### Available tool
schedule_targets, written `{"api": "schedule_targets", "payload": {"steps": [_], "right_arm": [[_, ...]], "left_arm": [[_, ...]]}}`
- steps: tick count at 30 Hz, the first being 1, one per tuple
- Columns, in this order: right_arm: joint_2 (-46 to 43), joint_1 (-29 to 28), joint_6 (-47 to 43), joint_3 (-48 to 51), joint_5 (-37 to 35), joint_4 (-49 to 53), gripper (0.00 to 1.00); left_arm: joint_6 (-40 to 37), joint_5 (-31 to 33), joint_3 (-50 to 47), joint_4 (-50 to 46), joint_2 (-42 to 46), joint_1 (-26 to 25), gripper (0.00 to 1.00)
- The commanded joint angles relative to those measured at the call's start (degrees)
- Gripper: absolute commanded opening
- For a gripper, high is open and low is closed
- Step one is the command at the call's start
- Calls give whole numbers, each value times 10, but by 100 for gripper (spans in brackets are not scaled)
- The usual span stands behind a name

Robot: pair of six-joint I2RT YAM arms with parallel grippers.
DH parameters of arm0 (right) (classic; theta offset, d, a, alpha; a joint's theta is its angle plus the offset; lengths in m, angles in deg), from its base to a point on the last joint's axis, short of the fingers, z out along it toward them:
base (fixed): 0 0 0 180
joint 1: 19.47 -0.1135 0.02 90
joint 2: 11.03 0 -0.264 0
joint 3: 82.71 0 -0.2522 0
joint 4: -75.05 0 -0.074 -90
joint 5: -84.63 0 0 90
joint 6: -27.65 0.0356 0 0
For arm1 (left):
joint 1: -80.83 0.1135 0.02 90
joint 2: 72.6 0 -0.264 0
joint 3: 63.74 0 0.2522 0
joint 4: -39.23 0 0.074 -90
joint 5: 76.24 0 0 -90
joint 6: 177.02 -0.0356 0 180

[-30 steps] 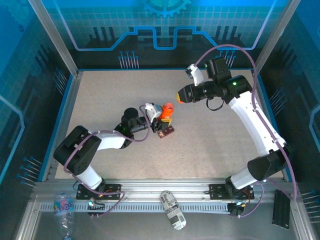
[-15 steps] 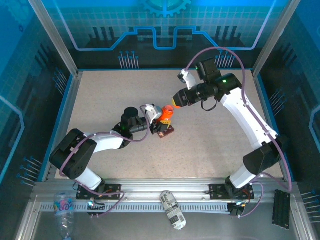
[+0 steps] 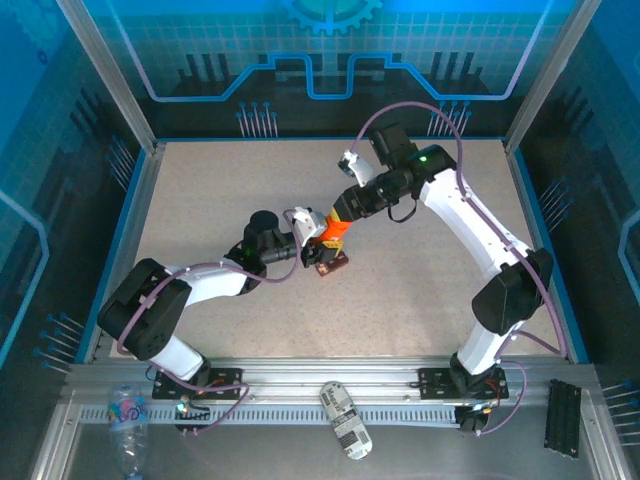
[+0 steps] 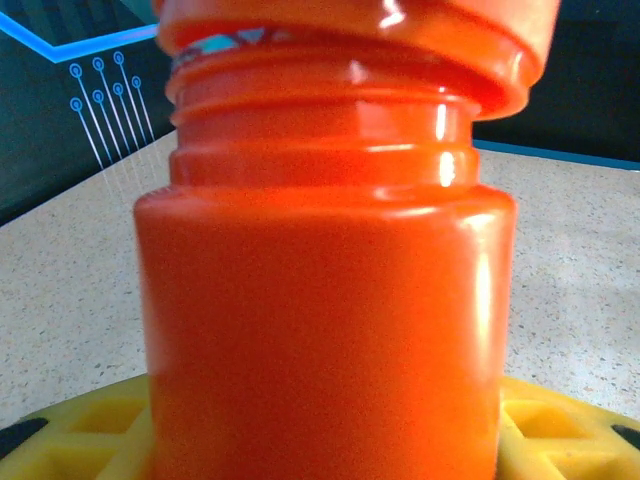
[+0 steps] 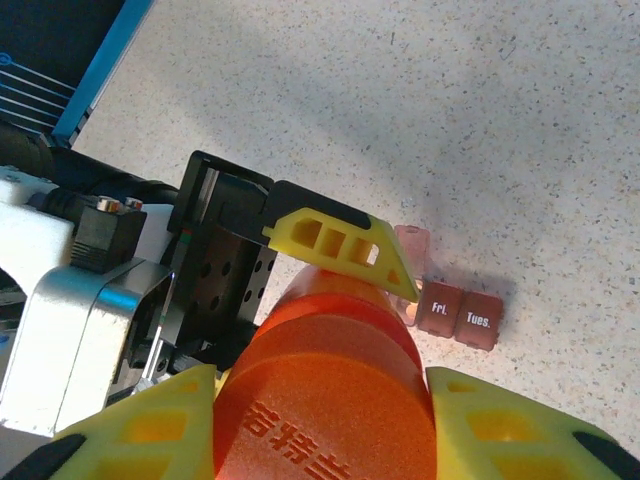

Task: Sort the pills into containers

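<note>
Orange plastic is what catches the eye in the middle of the speckled table (image 3: 430, 290): a pill bottle (image 3: 329, 233) held between the two arms. The left gripper (image 3: 320, 240) has it by the body. Its yellow fingers (image 4: 85, 435) show at either side of the bottle's base in the left wrist view, so it is clamped at a middling width on the bottle. From there the ridged neck shows bare just below the rim of the cap (image 4: 350, 25), which sits a little askew on top.

The right gripper (image 3: 341, 213) reaches in from the far right and grips that cap. In the right wrist view its yellow fingers (image 5: 140, 430) press against both sides of the round orange top, which has raised lettering on it. The jaws are drawn in narrow on the cap.

The dark red-brown pill tray (image 3: 332, 265) lies flat on the table just beside the bottle, on the side nearer the arm bases. Two of its little square lids read "Fri." and "Tues." in the right wrist view. A paler, see-through pink piece (image 5: 410, 250) stands at the tray's end, close to one fingertip of the left gripper. I cannot make out whether anything lies in the compartments.
</note>
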State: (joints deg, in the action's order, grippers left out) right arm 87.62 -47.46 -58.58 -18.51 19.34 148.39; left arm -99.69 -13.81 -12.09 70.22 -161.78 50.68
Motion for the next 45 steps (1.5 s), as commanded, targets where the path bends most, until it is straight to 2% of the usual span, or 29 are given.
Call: {"api": "schedule_targets", "payload": {"steps": [1, 16, 23, 28, 33, 41, 45], "right_arm": [[11, -7, -10, -21, 16, 14, 30], [39, -1, -40, -40, 8, 41, 31], [53, 20, -90, -30, 71, 67, 32], [60, 18, -85, -28, 94, 68, 32], [66, 7, -29, -10, 95, 40, 32], [57, -22, 113, 46, 30, -41, 32], [41, -34, 179, 73, 24, -91, 32]], "left_arm": [[-18, -20, 16, 1, 17, 2, 0], [-47, -38, 9, -12, 31, 1, 0], [-51, -47, 4, -9, 50, 2, 0], [-50, -53, 13, -17, 53, 2, 0], [-50, -48, 23, -26, 55, 1, 0], [-62, -10, 35, -56, 63, -2, 0], [-65, 0, 37, -64, 65, -3, 0]]}}
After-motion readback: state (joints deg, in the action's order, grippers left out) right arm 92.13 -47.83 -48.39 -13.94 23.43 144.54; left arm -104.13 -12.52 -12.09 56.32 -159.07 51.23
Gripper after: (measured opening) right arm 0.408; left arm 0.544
